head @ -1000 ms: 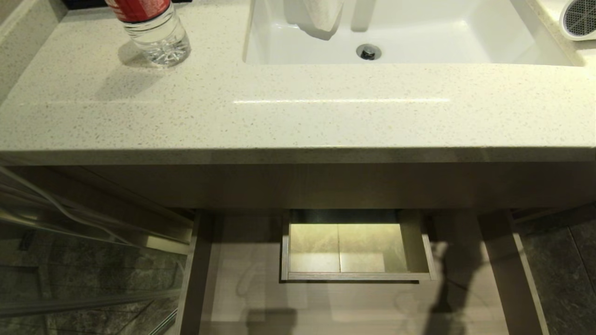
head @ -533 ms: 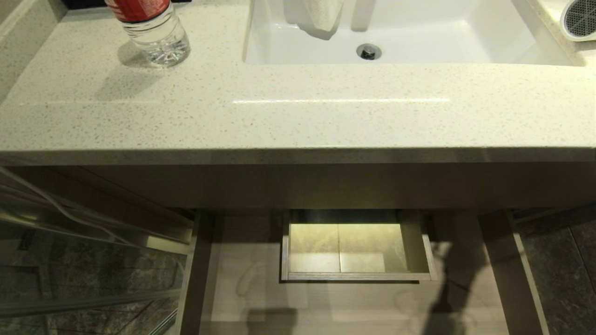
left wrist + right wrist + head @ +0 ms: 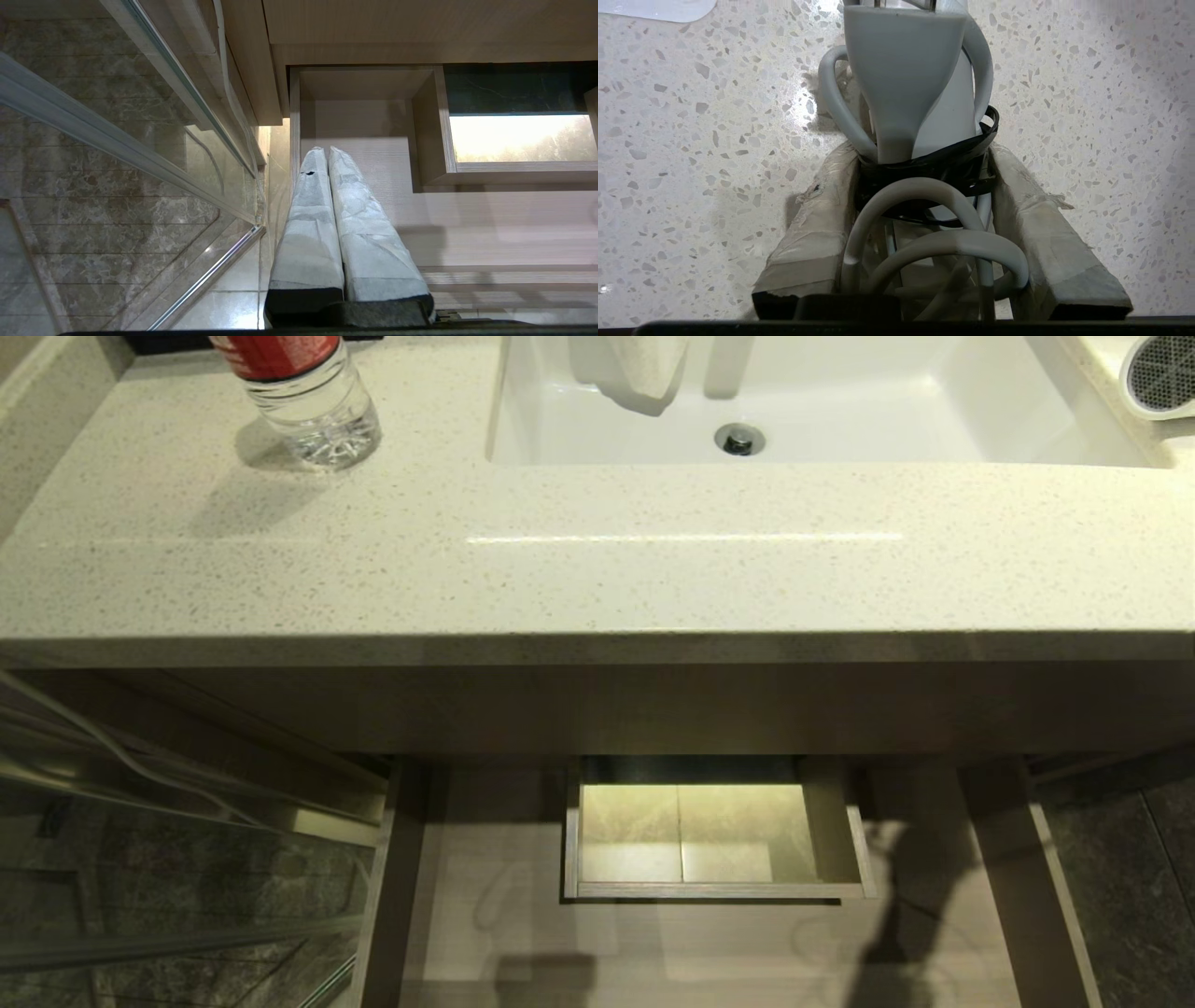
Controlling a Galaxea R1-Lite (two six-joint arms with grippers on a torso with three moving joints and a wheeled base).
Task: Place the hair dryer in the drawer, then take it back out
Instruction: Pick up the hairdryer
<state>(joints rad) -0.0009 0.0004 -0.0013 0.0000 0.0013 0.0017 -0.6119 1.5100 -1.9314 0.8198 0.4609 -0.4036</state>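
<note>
The white hair dryer [image 3: 1160, 375] lies on the speckled counter at the far right of the sink, its grey mesh grille facing me. In the right wrist view my right gripper [image 3: 922, 156] is shut on the hair dryer [image 3: 906, 84] at its handle, where the grey cord is looped and bound with black tape. The taped fingers [image 3: 822, 205] press on both sides. Below the counter the pale wood drawer [image 3: 523, 896] stands pulled out, its boxed cut-out [image 3: 714, 831] lit from beneath. My left gripper [image 3: 324, 149] hangs shut over the drawer [image 3: 364, 177] at its left side.
A clear red-labelled bottle [image 3: 313, 401] stands on the counter [image 3: 597, 560] at the back left. The white sink basin [image 3: 887, 420] has a faucet spout reaching over it. A glass shower door [image 3: 168, 859] stands to the left of the drawer.
</note>
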